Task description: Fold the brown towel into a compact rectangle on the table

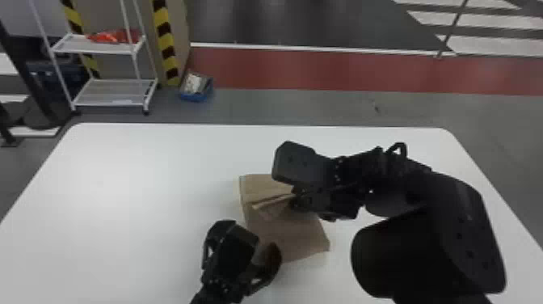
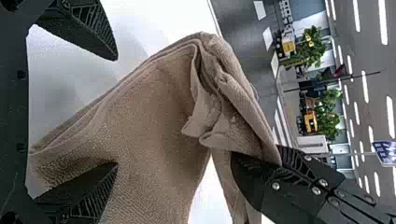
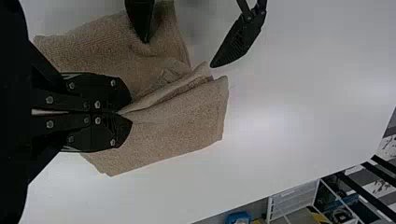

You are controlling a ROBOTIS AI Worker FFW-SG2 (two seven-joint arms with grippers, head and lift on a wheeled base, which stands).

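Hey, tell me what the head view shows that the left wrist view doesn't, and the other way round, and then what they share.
The head view adds the white wheeled rack with a red item on its upper shelf, and the blue bin on the floor beside it.

The left wrist view adds green plants, ceiling lights and a blue sign.

Both share the brown towel, the white table, the right gripper pinching the towel, and the left gripper, open.
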